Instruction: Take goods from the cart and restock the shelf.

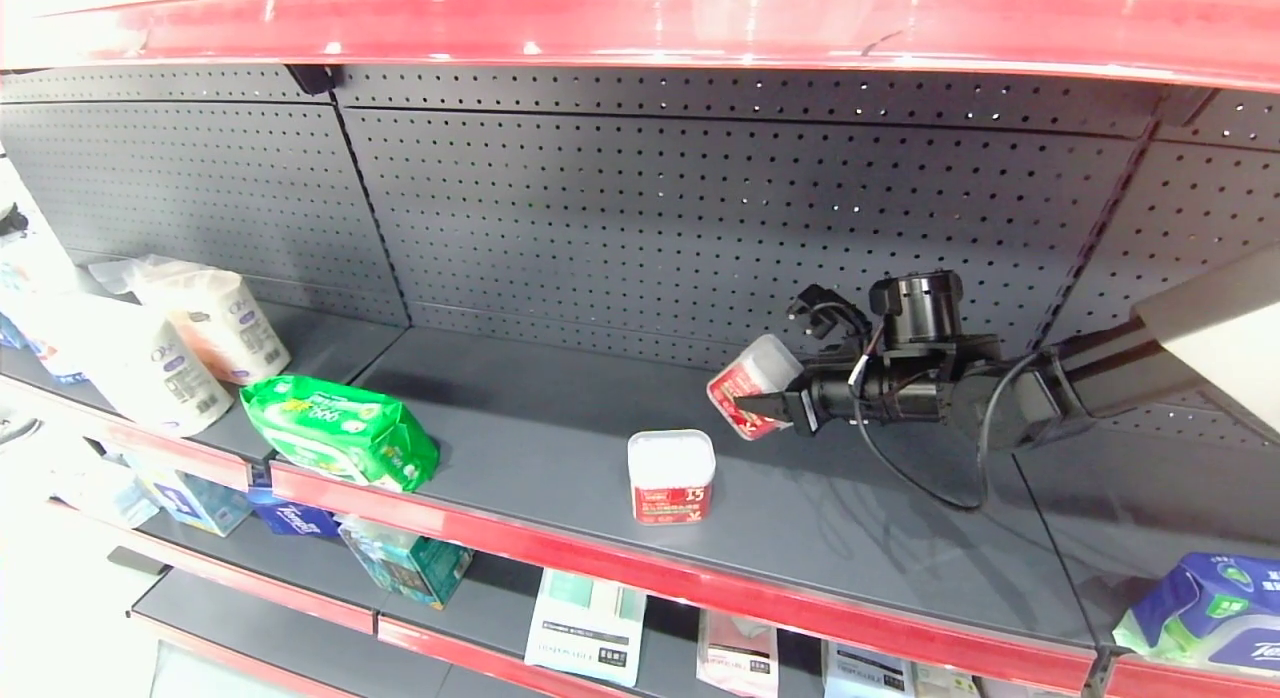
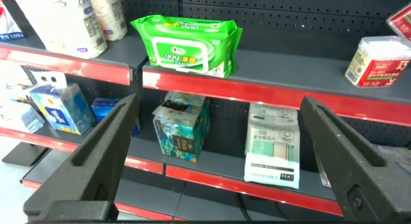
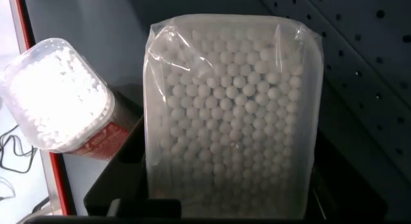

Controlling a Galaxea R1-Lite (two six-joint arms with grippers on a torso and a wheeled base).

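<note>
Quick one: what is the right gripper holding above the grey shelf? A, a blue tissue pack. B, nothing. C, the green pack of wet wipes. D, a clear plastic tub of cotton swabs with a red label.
D: the right gripper is shut on the clear red-labelled plastic tub of cotton swabs, tilted above the grey shelf board.

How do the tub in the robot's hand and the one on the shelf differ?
The held tub is tilted, off the shelf, in the right hand; the standing tub sits upright on it. The held tub is farther back, the standing tub near the front edge. Both have red labels.
</note>
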